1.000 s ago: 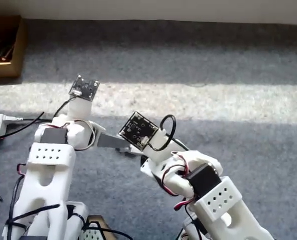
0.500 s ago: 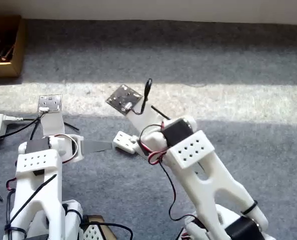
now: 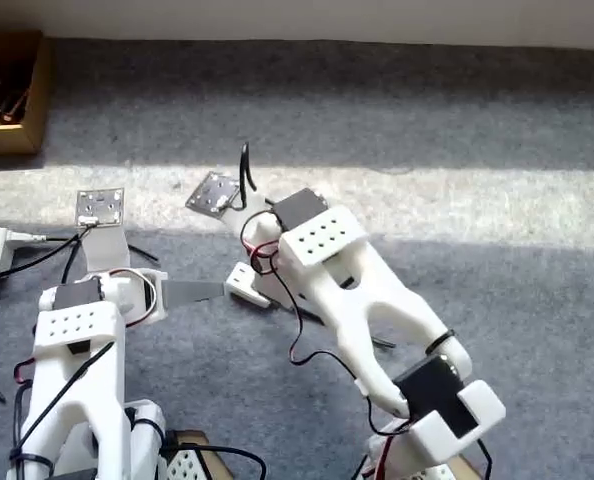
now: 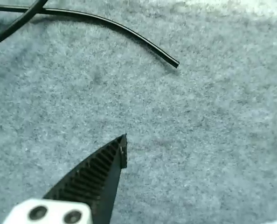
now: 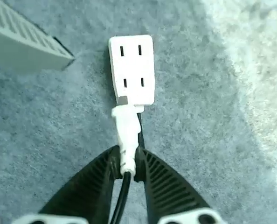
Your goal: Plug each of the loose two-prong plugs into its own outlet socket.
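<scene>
Since the plug (image 5: 126,128) looked light, rigid and likely slick, with a stiff cord (image 5: 120,200) that could tug it, right gripper (image 5: 128,157) had fingers (image 5: 99,182) pinching its rear body by the cord, nose above the end of the outlet (image 5: 131,65) on the carpet (image 5: 213,140); it wasn't seated yet.

A white rectangular plastic outlet block (image 5: 131,70); a white moulded plug (image 5: 125,133) on a black cord (image 5: 121,196); right gripper (image 5: 127,161) black and ribbed (white at its base); grey felt carpet (image 5: 213,140).
</scene>
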`<action>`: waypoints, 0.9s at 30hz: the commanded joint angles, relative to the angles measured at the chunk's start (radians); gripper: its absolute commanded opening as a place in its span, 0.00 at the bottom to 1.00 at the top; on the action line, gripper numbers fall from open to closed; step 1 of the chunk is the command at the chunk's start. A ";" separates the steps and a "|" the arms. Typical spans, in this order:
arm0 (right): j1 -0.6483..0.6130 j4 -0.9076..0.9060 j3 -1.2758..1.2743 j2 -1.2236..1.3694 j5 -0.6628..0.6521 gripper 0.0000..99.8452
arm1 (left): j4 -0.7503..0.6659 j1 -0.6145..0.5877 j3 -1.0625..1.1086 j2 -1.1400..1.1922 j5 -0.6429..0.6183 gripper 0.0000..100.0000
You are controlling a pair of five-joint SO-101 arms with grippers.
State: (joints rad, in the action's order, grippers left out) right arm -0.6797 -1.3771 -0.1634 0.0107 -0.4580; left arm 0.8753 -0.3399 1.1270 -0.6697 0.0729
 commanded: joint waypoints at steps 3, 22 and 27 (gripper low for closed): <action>0.010 -0.008 0.068 -0.004 -0.055 0.01 | -0.012 -0.012 -0.004 -0.002 -0.005 0.59; 0.007 -0.085 0.280 0.166 1.088 0.01 | -0.078 -0.143 -0.013 -0.007 -0.124 0.52; 0.007 -0.288 0.522 0.260 1.277 0.02 | -0.083 -0.153 -0.018 -0.007 -0.133 0.38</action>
State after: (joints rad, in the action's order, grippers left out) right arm -0.6797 -1.5535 0.1834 0.2639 0.7158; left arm 0.8063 -0.4872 1.1377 -0.6697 -0.0499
